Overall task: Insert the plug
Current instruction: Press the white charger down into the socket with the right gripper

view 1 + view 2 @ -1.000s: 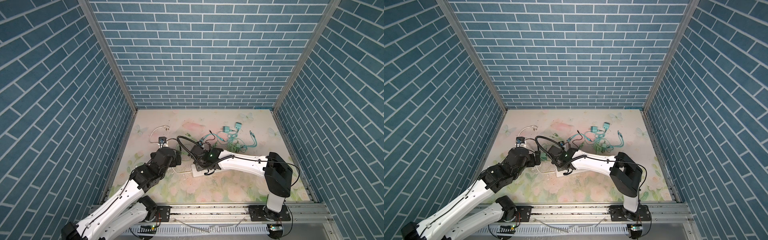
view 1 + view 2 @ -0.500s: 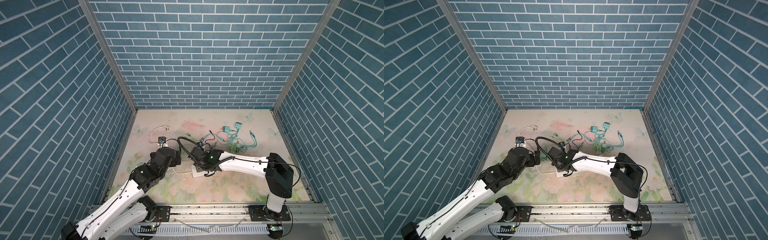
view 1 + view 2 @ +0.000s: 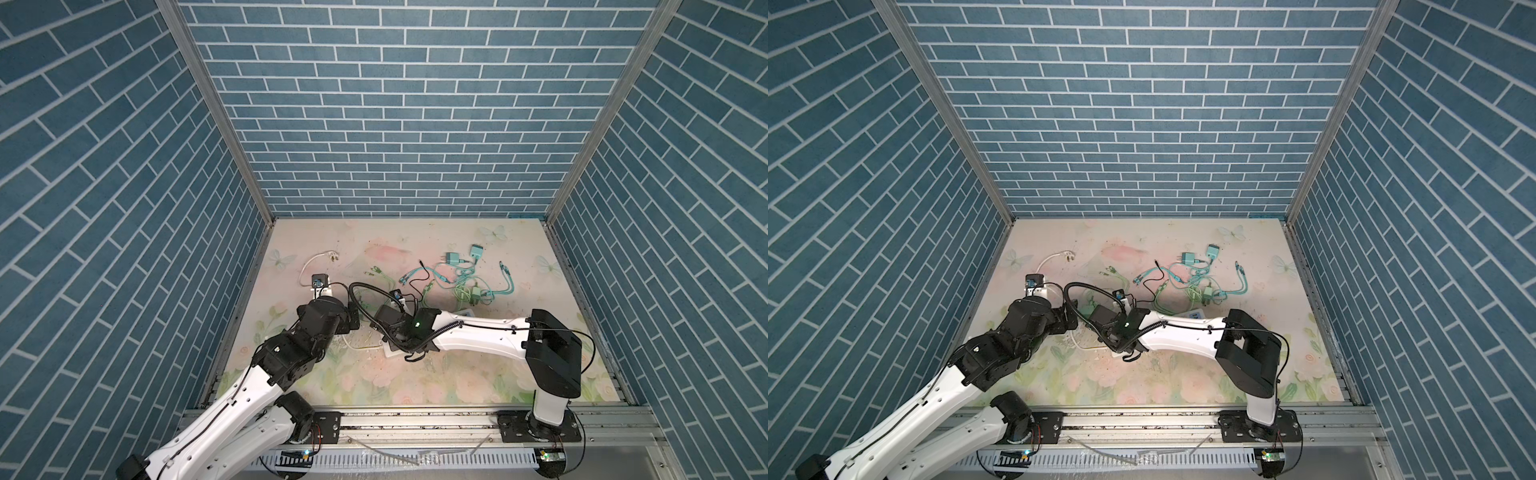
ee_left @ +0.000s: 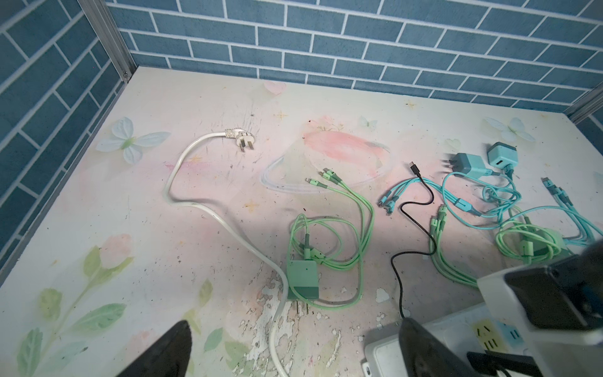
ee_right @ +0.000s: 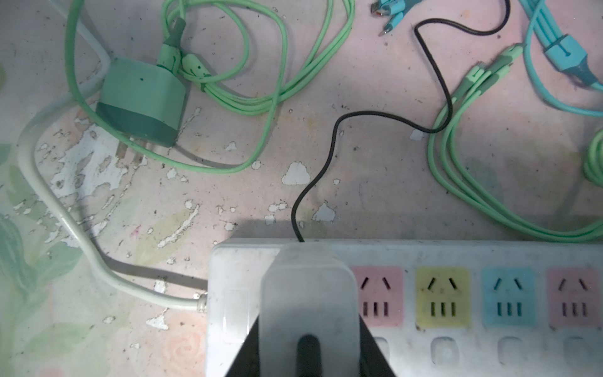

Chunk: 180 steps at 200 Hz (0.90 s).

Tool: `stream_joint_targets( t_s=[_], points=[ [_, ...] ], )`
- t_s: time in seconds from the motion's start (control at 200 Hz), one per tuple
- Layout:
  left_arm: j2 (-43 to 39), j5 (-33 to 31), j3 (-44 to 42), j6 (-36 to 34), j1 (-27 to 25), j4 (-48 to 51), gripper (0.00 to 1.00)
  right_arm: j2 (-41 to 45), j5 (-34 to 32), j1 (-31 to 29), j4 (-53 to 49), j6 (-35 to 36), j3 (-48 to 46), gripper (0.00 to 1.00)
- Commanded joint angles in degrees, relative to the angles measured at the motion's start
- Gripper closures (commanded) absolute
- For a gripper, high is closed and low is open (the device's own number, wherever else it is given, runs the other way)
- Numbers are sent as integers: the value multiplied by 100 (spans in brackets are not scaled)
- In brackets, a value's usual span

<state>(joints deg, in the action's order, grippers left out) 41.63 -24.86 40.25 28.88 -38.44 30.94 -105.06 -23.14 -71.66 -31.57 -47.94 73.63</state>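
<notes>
**Plug**: white adapter block with a black lead. It stands over the end socket of the power strip, which lies just toward 6 o'clock from the middle of the desk in a top view. The prongs are hidden, so I cannot tell whether they are fully home.

**Right hand**: pinching the plug by its sides, jaws narrow.

**Change:** over the last second the right arm has sunk slightly toward the strip, and the grip is unaltered. Judged to be the pressing-in stage, close to done. What remains is confirming the seat and letting go.

**Left hand**: spread wide and empty, at 9 o'clock of the plug in both top views. It has not moved.

**Surroundings:**
- Green charger, loose near the strip's end.
- White mains cord, running from the strip toward 10 o'clock.
- Teal chargers, at 1 o'clock and well apart.
</notes>
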Motion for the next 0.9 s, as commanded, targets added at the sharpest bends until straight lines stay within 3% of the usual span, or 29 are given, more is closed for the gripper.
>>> stream_joint_targets(
  t_s=[0.0,0.59,0.65,0.73,0.895],
  points=[
    [-126,-185,-162,-45,18,80,0,-84,283,-231,-45,-351,-649,100],
    [-111,-233,-44,4,20,272,0,-397,883,-7,424,433,-535,100],
    [-53,-263,-51,-5,20,268,0,-352,932,49,406,557,-437,91],
    [47,-299,-52,19,16,280,0,-299,1061,134,231,777,-199,71],
    [161,-337,-45,44,18,263,0,-51,1087,222,-92,1026,99,57]
  ],
)
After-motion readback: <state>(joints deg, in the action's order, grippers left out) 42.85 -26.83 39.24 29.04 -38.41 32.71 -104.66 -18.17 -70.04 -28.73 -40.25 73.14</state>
